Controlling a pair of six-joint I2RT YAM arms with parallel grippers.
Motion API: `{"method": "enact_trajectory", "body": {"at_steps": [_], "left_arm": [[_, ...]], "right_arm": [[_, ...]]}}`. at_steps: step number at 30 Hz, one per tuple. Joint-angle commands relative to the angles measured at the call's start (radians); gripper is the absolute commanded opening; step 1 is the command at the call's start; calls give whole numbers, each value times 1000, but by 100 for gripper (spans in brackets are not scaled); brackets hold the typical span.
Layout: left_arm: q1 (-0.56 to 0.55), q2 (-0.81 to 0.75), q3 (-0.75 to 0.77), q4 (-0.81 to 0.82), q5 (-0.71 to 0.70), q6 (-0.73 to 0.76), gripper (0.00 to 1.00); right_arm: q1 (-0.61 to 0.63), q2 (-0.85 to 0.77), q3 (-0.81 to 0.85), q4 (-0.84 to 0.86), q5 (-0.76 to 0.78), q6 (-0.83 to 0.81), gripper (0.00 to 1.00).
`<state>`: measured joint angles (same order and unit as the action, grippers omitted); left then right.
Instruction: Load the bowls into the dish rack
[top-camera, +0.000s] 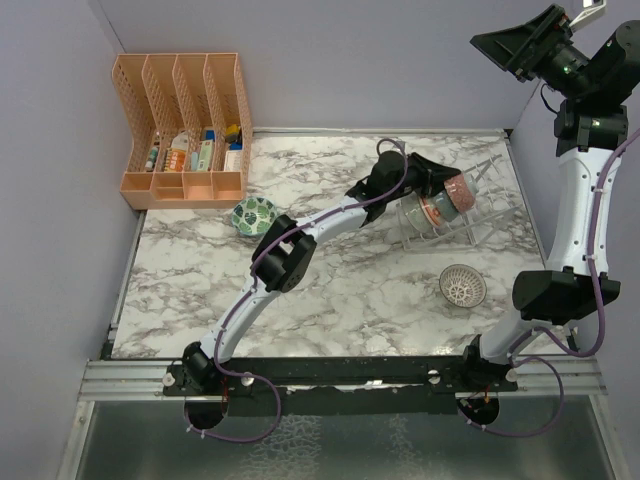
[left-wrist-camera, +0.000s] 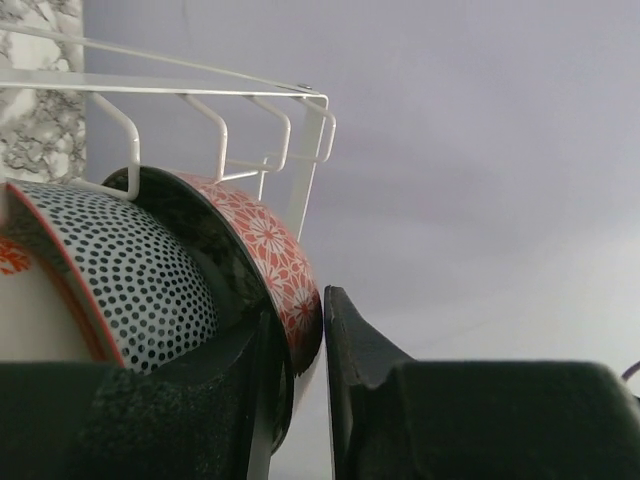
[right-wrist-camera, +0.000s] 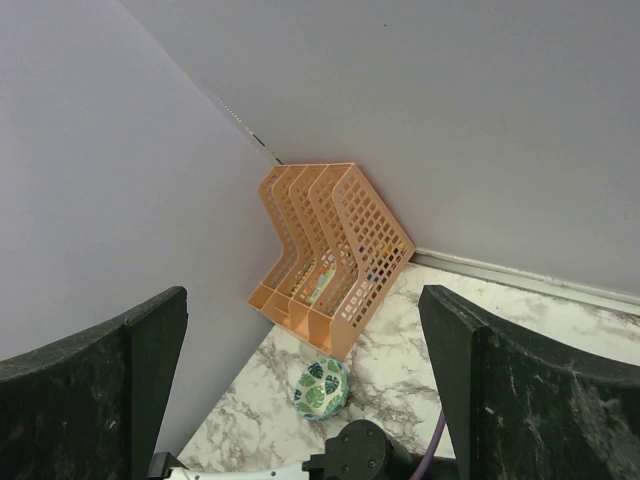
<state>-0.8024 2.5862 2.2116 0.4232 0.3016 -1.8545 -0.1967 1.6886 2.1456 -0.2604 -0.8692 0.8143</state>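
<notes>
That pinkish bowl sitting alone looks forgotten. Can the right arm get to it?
Probably yes. The pink-white bowl sits alone on the marble table near the base of the right arm, nothing over it, and the right gripper is open and empty, though raised high.

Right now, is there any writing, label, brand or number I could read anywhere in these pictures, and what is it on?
No text can be read in any view.
The packets in the orange organizer: any labels are too small and blurred to read.
The red flowered bowl, dotted bowl and leaf bowl: patterns only, no words.
</notes>
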Motion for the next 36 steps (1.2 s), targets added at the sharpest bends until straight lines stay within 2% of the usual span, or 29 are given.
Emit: {"method": "enact_trajectory", "body": {"at_steps": [1, 4, 7, 18, 25, 30, 34, 36], "left_arm": [[27, -118, -20, -61, 13, 72, 27], [32, -129, -16, -94, 25, 99, 37], [37, -146, -6, -153, 34, 148, 43], [59, -273, -129, -274, 58, 305, 52], [83, -395, -267, -298, 49, 413, 57], [88, -512, -260, -427, 69, 681, 69], [77, -658, -425, -387, 181, 874, 75], [54, -711, -467, -467, 200, 1021, 95]], "right_arm": [[-6, 8, -4, 29, -24, -10, 100], [-6, 4, -8, 30, -24, -10, 100], [-7, -2, -21, 35, -25, -9, 100], [-7, -14, -27, 49, -34, 2, 100], [-7, -29, -39, 53, -36, 5, 100], [-7, -37, -31, 46, -31, 7, 100], [-7, -41, -23, 43, -28, 8, 100], [-7, -44, -24, 43, -29, 7, 100]]}}
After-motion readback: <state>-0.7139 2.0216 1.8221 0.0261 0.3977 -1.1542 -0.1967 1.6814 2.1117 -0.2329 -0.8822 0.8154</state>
